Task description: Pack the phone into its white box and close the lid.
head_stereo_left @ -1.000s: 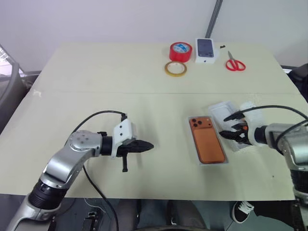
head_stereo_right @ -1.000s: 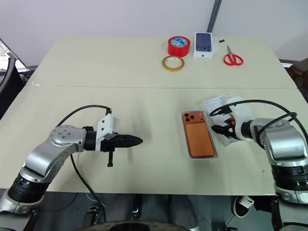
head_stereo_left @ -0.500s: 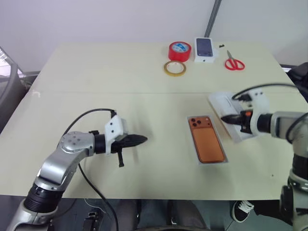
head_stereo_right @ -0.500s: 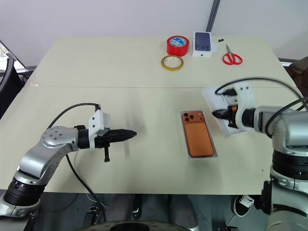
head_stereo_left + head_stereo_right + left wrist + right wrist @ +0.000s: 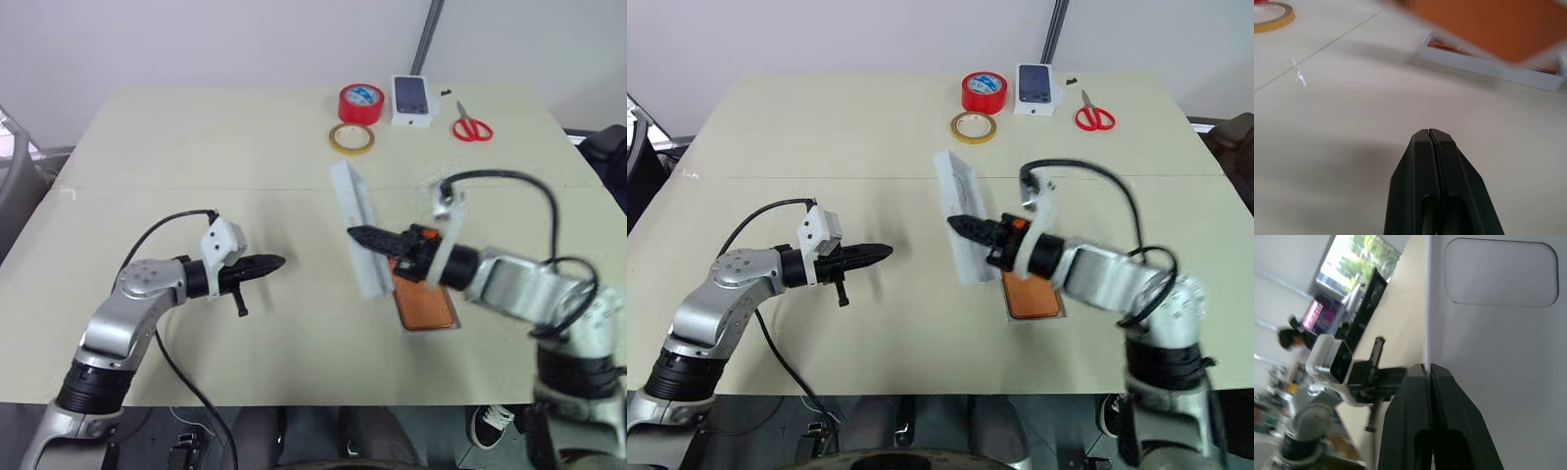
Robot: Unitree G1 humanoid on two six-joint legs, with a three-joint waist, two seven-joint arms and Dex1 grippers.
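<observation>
Right gripper [image 5: 355, 233] jaws clamped on a tilted white box lid raised over the bench [image 5: 196, 147] middle, phone [image 5: 427, 305] in the white box [image 5: 1036, 316] beneath that arm, left gripper [image 5: 277, 261] jaws together, well apart

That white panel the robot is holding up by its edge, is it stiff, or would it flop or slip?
The white box lid probably is stiff: pinched at one edge by the right end effector, it stays flat and upright. It looks thin, so likely light. Its smooth face and narrow grip suggest it could swivel or slip.
</observation>
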